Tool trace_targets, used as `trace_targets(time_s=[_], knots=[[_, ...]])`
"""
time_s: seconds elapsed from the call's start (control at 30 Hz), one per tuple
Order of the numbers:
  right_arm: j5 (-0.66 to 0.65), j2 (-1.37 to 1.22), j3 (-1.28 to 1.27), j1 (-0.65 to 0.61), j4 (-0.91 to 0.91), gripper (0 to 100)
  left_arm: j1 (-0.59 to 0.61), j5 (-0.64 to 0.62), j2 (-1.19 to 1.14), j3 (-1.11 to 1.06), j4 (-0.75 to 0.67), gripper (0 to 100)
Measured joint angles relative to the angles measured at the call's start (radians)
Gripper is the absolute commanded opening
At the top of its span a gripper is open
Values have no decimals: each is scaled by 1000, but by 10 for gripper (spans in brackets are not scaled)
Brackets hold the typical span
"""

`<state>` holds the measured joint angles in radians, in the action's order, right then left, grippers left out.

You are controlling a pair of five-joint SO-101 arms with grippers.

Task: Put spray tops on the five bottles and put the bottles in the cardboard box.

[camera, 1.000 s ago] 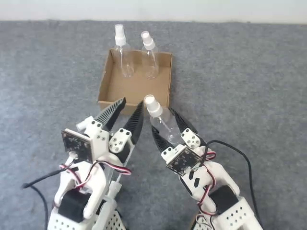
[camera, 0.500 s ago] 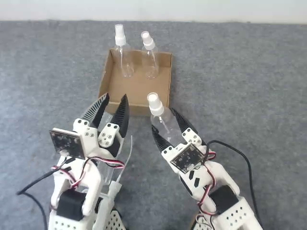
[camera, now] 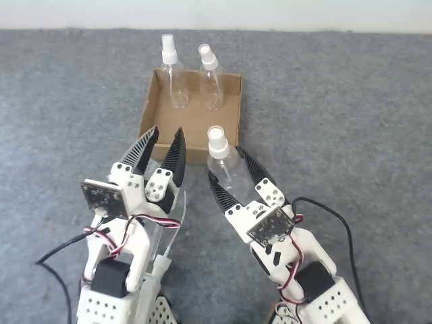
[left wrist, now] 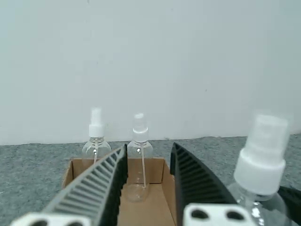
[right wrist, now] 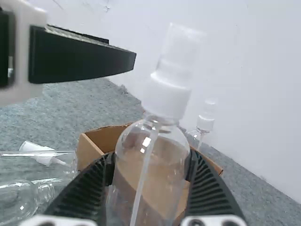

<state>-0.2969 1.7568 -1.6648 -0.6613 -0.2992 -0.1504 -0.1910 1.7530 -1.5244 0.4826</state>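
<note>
Between the ribbed black fingers of the right tool (camera: 227, 165) stands a clear spray bottle (camera: 228, 174), grasped round its body and held upright. Its white spray top (camera: 217, 142) rises well above the fingertips. The right wrist view shows the same hold: the right tool (right wrist: 148, 188) is clenched on the spray bottle (right wrist: 153, 160), one finger on either side, and the dip tube (right wrist: 141, 183) runs down inside the clear body.

Just ahead of this tool's tips is the near corner of the cardboard box (camera: 145, 125), which rests on the grey worktop (camera: 351, 108). I cannot tell whether the held bottle is over the box's rim or just short of it.

Beside the right tool, the left tool (camera: 162, 150) is released, its fingers spread with nothing between them and its tips pointing at the box's near wall. In the left wrist view, the gap of the left tool (left wrist: 148, 153) frames the cardboard box (left wrist: 70, 170).

Well beyond both tools, at the box's far end, two capped bottles stand upright side by side: the first boxed bottle (camera: 174, 84) and the second boxed bottle (camera: 212, 88).

On the left tool's side of the right tool, low on the worktop, lie a loose spray top (right wrist: 40, 151) with its long tube and an uncapped bottle (right wrist: 23, 200) on its side.
</note>
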Motion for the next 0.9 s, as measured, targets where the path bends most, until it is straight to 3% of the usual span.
trace_targets(time_s=[0.4,0.9], knots=[[8,2,0,-35,-9,6,-167,163,6,-51,0,137],[8,6,0,-11,-21,6,-221,238,14,-55,0,114]])
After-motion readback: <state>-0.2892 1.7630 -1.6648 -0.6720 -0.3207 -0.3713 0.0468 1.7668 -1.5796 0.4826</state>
